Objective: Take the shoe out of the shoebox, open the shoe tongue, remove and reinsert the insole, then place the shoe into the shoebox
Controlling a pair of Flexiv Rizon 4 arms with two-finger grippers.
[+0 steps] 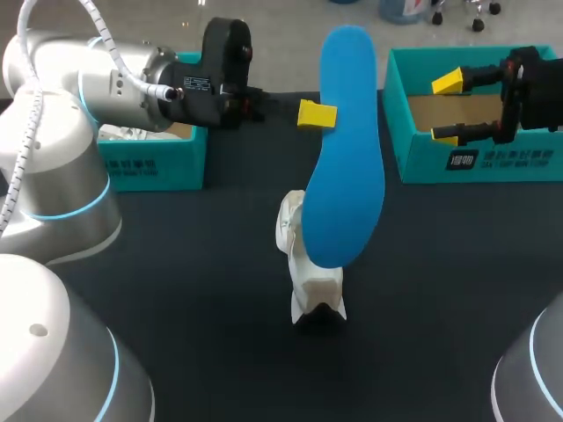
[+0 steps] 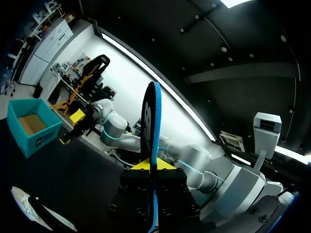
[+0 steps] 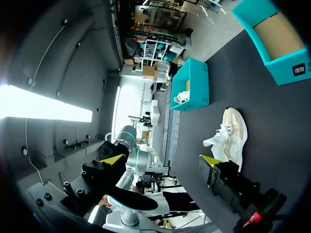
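While the left gripper pinches the blue insole by its edge, fingers pressed on it from both sides, the left arm reaches in level from the left, well above the white shoe. The insole hangs lengthwise, its lower end over the shoe in the head view. In the left wrist view it stands edge-on between the yellow tips, with the shoe down on the table and apart from it. The right gripper hovers behind and to the right of the shoe, fingers spread wide and holding nothing. It sits over the teal shoebox, whose brown cardboard floor shows. A second teal box, behind and to the left of the shoe, holds another white shoe. The shoe stands on the black table, well apart from both boxes, with dark tabletop on every side of it. From the right wrist, the shoe lies ahead of the spread fingers, between the two boxes.
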